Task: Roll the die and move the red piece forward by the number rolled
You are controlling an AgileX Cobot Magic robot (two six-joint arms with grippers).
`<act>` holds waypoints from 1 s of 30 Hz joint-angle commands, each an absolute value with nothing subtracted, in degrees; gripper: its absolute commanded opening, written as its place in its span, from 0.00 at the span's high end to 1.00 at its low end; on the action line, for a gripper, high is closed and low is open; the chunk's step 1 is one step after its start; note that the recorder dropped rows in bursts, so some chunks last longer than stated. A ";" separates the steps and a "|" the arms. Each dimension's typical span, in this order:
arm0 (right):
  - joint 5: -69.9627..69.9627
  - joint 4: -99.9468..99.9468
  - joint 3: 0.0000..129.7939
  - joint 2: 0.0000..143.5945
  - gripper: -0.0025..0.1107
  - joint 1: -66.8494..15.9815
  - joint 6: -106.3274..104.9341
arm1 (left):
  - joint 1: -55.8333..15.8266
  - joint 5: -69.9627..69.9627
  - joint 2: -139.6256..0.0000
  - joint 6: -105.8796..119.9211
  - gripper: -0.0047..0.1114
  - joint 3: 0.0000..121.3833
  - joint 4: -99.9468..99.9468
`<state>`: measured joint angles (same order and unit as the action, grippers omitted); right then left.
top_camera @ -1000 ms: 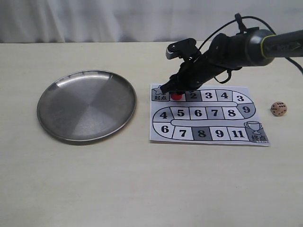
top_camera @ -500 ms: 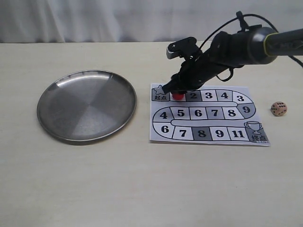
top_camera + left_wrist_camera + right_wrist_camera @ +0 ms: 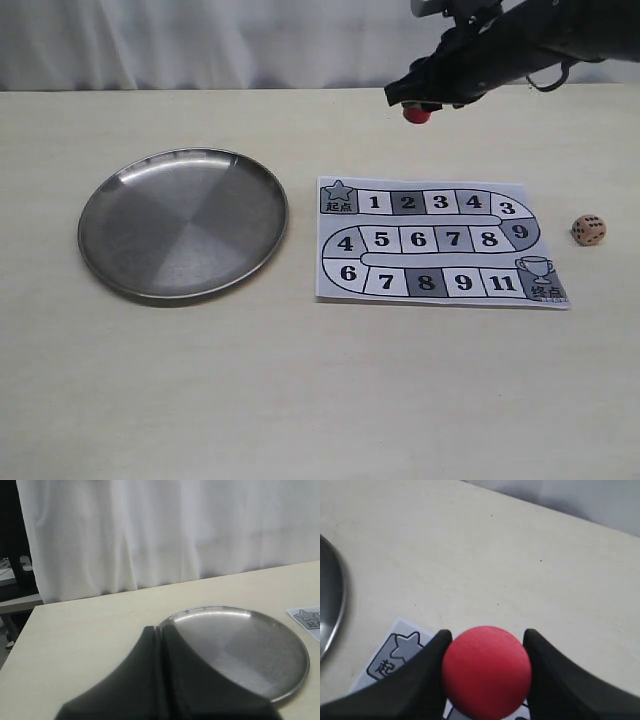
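Observation:
My right gripper (image 3: 416, 106) hangs high above the table, beyond the board's far edge, shut on the red piece (image 3: 417, 113). The right wrist view shows the red piece (image 3: 486, 672) filling the gap between the two black fingers (image 3: 422, 677). The paper game board (image 3: 437, 241) with numbered squares lies flat, with no piece on it. The tan die (image 3: 588, 230) with dark pips rests on the table just right of the board. My left gripper (image 3: 161, 632) is shut on nothing, above the table, short of the metal plate (image 3: 240, 645).
A round steel plate (image 3: 183, 222) lies on the table left of the board. A white curtain (image 3: 200, 40) closes off the far side of the table. The board's star corner (image 3: 395, 655) shows below the right gripper.
The right gripper closed on the red piece at square 1 and lifted it up and away toward the far side of the table. Square 1 now shows bare. The die has not moved.

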<state>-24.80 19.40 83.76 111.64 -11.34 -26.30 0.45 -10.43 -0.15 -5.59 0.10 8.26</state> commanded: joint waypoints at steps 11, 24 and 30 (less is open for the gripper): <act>-24.27 18.51 80.87 126.02 0.94 -11.14 -26.08 | -0.03 -9.93 0.00 -5.64 0.96 0.00 8.28; -24.64 18.51 80.99 125.14 0.94 -11.14 -26.08 | -0.03 -9.93 0.00 -5.64 0.96 0.00 8.28; -24.96 15.40 80.99 117.51 0.94 -11.14 -26.08 | -0.03 -9.93 0.00 -5.64 0.96 0.00 8.28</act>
